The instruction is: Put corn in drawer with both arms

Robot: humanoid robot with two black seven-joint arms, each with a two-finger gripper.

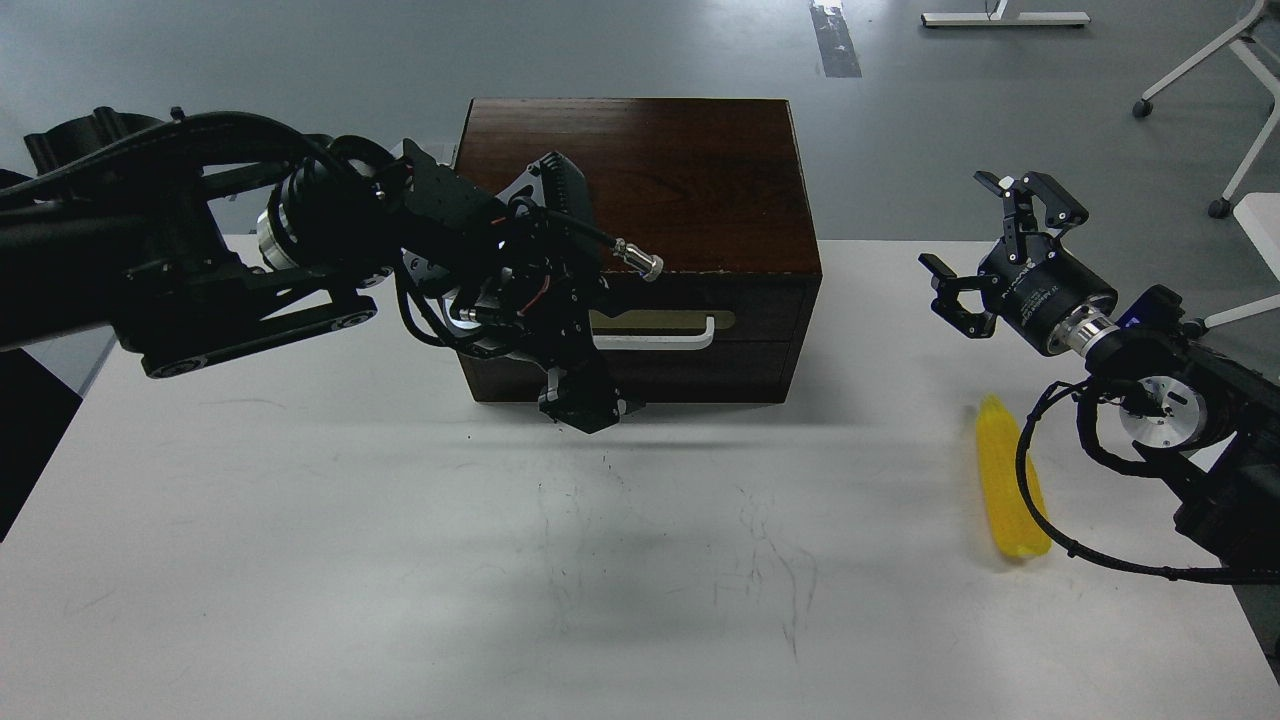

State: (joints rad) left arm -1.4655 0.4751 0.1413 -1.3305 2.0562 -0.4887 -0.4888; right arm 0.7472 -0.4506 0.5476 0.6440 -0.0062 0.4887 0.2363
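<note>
The yellow corn point(1008, 478) lies on the white table point(400, 560) at the right, tip pointing away, with a black cable of my right arm crossing it. My right gripper point(985, 245) is open and empty, held above the table behind and a little left of the corn. The drawer point(760, 305) sits shut in the upper front of the dark brown box point(640, 170), and its white bar handle point(665, 340) shows. My left gripper point(570, 300) hangs in front of the drawer's left end, fingers spread wide, hiding that end of the handle; it holds nothing that I can see.
The plain dark panel point(720, 372) lies below the drawer. The table's right edge runs close past the corn. Chair and desk legs point(1235, 110) stand on the grey floor beyond the table.
</note>
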